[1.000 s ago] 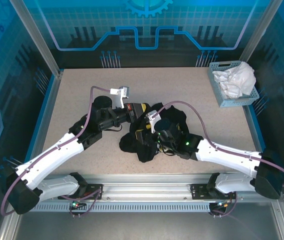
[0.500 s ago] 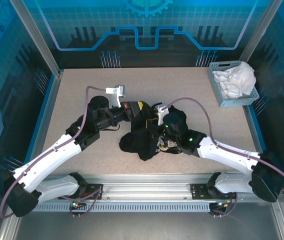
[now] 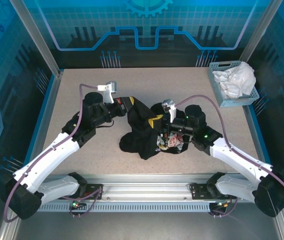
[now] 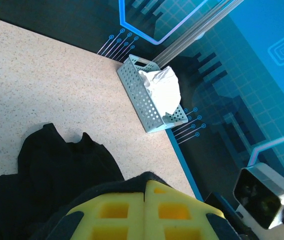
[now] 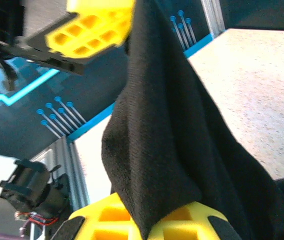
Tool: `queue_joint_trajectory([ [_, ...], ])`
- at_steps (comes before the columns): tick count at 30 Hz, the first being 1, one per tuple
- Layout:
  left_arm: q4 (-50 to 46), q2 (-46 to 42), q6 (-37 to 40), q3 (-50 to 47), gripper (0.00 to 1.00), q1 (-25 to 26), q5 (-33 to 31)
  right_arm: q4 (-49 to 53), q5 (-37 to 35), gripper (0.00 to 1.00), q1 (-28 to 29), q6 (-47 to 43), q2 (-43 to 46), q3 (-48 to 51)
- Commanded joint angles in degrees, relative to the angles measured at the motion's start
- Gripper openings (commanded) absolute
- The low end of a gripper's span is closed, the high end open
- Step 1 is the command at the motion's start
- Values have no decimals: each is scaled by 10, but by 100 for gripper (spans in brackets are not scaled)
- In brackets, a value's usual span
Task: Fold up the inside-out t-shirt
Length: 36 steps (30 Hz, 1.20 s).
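The inside-out t-shirt is a black heap at mid-table, with a red-and-white graphic showing on its right side. My left gripper is shut on an upper-left fold of it; in the left wrist view the yellow fingers meet with a thin black edge of the t-shirt pinched at their tips. My right gripper is shut on another fold; the black t-shirt rises out from between its jaws towards the left gripper's yellow fingers.
A perforated grey basket with a white cloth garment stands at the back right corner, also seen as the basket in the left wrist view. Bare speckled tabletop lies behind and left of the shirt.
The right gripper has shut on a fold of the shirt and pulled right. The left gripper, still shut, has drawn back-left, lifting cloth between them.
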<state>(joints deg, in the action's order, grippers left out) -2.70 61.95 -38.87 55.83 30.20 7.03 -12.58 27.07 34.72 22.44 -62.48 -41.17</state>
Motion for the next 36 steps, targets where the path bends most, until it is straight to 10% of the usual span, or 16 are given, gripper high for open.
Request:
queue_joint_trajectory([
  [1, 8, 8, 16, -9, 4, -7, 19, -70, 85, 0, -9, 10, -14, 3],
  [8, 22, -36, 36, -53, 39, -7, 70, -74, 91, 0, -18, 7, -18, -1],
  [20, 138, -73, -22, -148, 58, -2, 204, -74, 69, 0, -20, 22, -26, -3],
  [36, -37, -41, 171, -75, 68, 78, 36, 12, 69, 0, -20, -7, -30, -36],
])
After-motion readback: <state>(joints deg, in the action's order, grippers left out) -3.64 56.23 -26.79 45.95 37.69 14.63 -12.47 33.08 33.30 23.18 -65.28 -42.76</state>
